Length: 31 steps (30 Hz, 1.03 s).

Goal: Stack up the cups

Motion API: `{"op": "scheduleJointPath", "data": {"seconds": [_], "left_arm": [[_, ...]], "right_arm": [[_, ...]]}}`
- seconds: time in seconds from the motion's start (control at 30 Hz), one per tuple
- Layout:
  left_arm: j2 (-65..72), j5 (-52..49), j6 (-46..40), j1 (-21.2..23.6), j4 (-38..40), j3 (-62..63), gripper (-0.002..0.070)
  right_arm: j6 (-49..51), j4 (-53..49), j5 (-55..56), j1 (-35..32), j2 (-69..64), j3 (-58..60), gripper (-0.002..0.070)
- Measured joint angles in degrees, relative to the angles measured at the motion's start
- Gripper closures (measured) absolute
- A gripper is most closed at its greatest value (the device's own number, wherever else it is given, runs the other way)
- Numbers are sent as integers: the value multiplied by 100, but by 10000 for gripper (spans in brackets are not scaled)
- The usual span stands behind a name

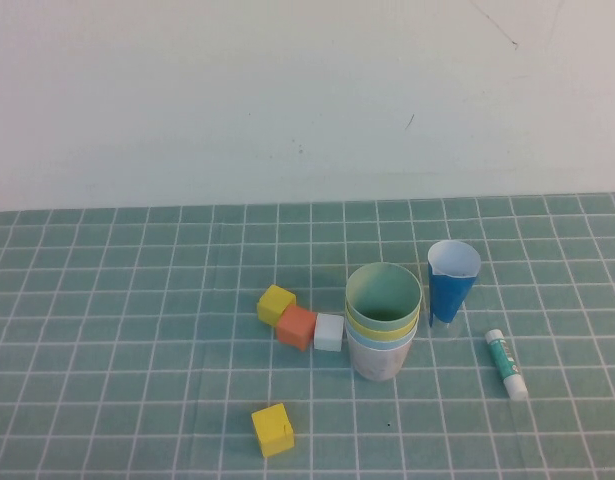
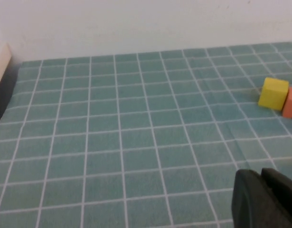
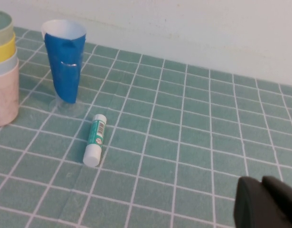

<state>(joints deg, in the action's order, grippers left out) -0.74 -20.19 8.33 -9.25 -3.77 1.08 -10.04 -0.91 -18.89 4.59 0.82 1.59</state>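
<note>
Both claws are absent from the high view, where 4 cups [image 1: 383, 322] are nested at 5 o'clock of centre. Left gripper [image 2: 264, 202] is seen pressed together over bare cloth; right gripper [image 3: 264, 204] likewise, near the glue stick [image 3: 95, 139]. A careless reach could topple the stack.

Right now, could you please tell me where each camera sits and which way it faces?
High view: raised on the robot's side, angled down at the stacked cups and blocks; no arms show.
Left wrist view: low over the cloth, facing the wall; shut left gripper at the edge, yellow block ahead.
Right wrist view: low, facing the blue cup and glue stick; shut right gripper shows.
High and right wrist views share the glue stick.
</note>
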Motion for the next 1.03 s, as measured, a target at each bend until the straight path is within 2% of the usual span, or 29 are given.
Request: {"op": "scheduleJointPath", "data": {"seconds": [0.4,1.03], "left_arm": [[-9,103,-48,532,-67,-165,677],[-9,103,-72,558,-67,-165,677]], "right_arm": [[-65,0,-9,0,0,0,657],[-113,0,-9,0,0,0,657]]}}
